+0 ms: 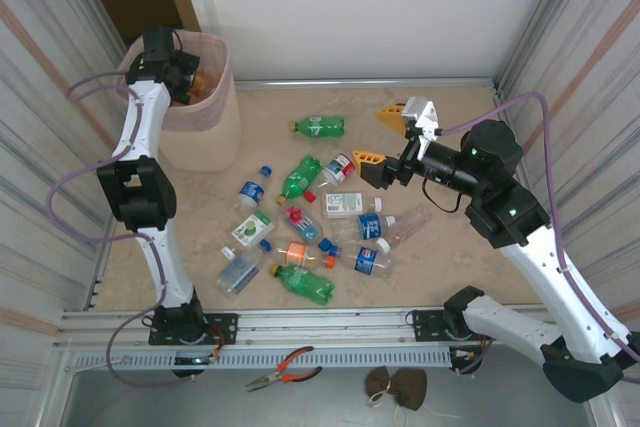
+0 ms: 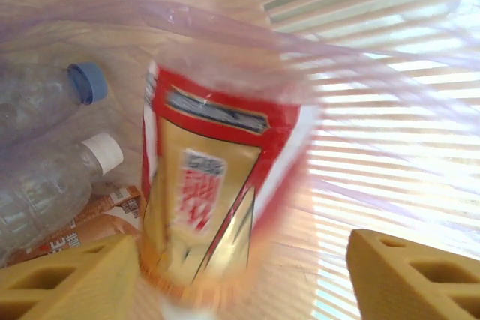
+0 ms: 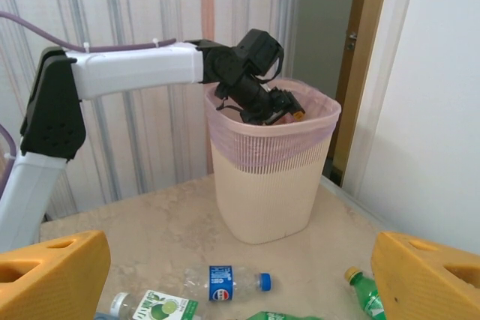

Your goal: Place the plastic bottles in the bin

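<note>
Pink-lined beige bin [image 3: 262, 192] holds the left gripper [image 2: 244, 256] in its mouth, jaws spread, with a blurred red-and-gold-labelled bottle [image 2: 214, 185] between them. Right gripper [image 1: 380, 135] hovers spread and empty above the plastic bottles [image 1: 372, 259] scattered on the table [image 1: 450, 107].

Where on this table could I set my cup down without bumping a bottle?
Along the back wall, the table is bare between the bin and the far right corner. The front right corner is free too. The middle is crowded with plastic bottles.
</note>
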You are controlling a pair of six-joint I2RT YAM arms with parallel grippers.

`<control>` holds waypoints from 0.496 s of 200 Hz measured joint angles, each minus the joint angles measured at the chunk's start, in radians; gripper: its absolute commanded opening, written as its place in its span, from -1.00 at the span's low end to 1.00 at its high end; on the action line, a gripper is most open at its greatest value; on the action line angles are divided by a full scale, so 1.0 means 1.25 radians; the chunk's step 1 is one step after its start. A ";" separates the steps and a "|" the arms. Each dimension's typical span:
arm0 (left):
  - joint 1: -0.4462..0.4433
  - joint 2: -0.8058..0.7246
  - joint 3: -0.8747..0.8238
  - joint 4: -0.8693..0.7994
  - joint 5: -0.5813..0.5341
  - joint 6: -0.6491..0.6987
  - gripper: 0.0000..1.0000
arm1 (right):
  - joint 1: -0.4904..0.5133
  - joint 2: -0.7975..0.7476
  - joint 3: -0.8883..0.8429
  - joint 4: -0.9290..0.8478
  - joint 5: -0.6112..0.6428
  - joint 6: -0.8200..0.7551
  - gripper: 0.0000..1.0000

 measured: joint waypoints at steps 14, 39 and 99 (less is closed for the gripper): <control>0.000 0.000 0.004 0.000 0.000 -0.009 0.63 | 0.000 -0.002 0.000 -0.004 0.003 0.000 0.78; 0.000 0.000 0.016 0.000 0.000 -0.020 0.65 | 0.000 -0.006 0.000 -0.005 0.016 0.000 0.78; 0.000 -0.044 0.021 0.010 0.009 0.007 0.56 | 0.000 -0.006 -0.011 -0.017 0.073 0.043 0.76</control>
